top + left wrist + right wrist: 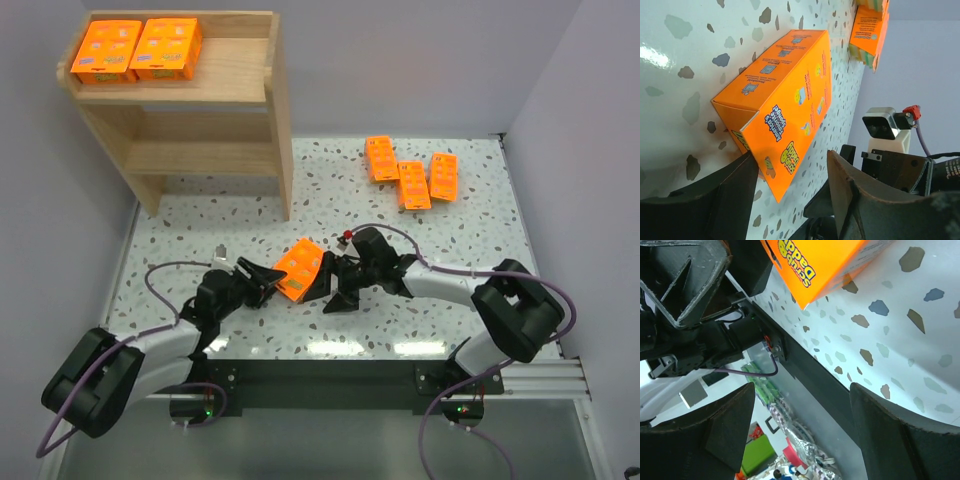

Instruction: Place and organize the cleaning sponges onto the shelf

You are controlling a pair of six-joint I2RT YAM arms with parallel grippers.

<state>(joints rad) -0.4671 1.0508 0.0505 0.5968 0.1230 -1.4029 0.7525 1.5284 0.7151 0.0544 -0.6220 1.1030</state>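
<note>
Centre frame: left jaws stand open around a flat bright-orange sponge pack (300, 268), seemingly loose; right jaws gape empty beside it.

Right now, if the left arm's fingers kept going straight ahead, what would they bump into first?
The orange sponge pack. It lies just ahead, its near corner between the left fingers, so they'd probably hit it almost at once.
</note>
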